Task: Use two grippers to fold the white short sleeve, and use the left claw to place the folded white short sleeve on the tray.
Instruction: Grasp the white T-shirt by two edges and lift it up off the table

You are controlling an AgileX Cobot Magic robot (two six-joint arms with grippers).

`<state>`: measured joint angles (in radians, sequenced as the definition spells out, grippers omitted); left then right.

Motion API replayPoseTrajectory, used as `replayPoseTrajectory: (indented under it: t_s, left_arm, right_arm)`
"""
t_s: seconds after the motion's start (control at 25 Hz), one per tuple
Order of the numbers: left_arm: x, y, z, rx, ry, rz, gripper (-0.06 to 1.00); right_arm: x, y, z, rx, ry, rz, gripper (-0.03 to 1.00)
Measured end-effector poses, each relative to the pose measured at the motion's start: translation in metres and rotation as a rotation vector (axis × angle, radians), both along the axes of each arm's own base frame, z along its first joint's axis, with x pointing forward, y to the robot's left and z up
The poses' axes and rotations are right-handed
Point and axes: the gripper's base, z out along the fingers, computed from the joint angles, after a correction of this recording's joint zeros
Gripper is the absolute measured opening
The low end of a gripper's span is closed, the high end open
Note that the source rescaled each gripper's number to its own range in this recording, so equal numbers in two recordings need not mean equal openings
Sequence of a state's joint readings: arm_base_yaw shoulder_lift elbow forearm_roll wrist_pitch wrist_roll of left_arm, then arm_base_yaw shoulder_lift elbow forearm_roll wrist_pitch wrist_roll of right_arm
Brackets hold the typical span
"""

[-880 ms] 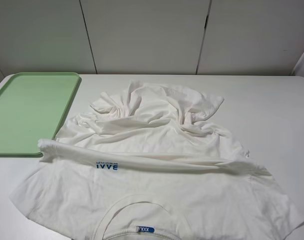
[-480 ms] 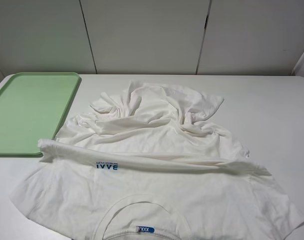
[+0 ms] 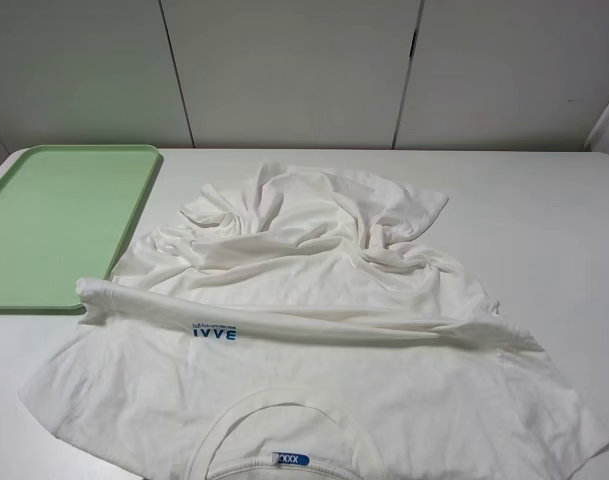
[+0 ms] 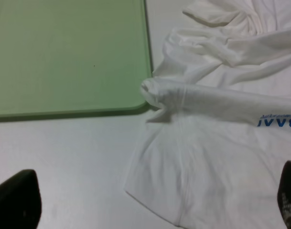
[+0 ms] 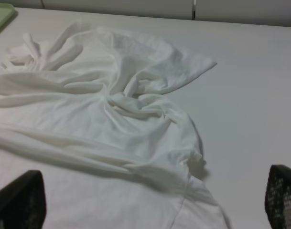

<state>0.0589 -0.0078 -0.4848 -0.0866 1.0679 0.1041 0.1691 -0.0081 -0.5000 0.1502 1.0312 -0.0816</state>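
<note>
We see the large plain white cotton T-shirt (image 3: 314,290) lying on the smooth white tabletop (image 3: 544,220), its collar toward the near edge, where the small blue neck label (image 3: 291,459) shows. Across its middle the cloth is turned over into a long, soft rolled ridge carrying the dark-blue printed lettering (image 3: 214,333), which reads upside down. Beyond the ridge the fabric bunches into crumpled, shadowed folds. In front of it the shirt lies flatter.

The pale green rectangular plastic tray (image 3: 44,230), matte, with rounded corners and a low rim, sits at the left. The ridge's left end lies right at its near corner.

The left gripper (image 4: 152,200) hangs over the shirt's left sleeve area, jaws spread wide and holding nothing. The right gripper (image 5: 150,200) is likewise spread wide above the crumpled right side, grasping nothing.
</note>
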Motion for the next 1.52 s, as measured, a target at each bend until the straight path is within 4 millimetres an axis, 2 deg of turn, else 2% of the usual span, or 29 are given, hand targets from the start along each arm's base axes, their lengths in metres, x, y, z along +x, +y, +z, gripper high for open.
replayPoseTrajectory:
  t_s: [1.16, 1.4, 1.52]
  left_arm:
    - [-0.0005, 0.0010, 0.0004, 0.000, -0.006, -0.074, 1.00]
    - [-0.0010, 0.0016, 0.0005, 0.000, -0.006, -0.130, 1.00]
    - [-0.0014, 0.0022, 0.0005, 0.015, -0.009, -0.182, 1.00]
  right_arm:
    - [0.0000, 0.0000, 0.0000, 0.000, 0.000, 0.000, 1.00]
    - [0.0001, 0.0005, 0.0001, 0.027, 0.010, -0.008, 1.00]
    - [0.0072, 0.0020, 0.0002, 0.015, 0.052, -0.003, 1.00]
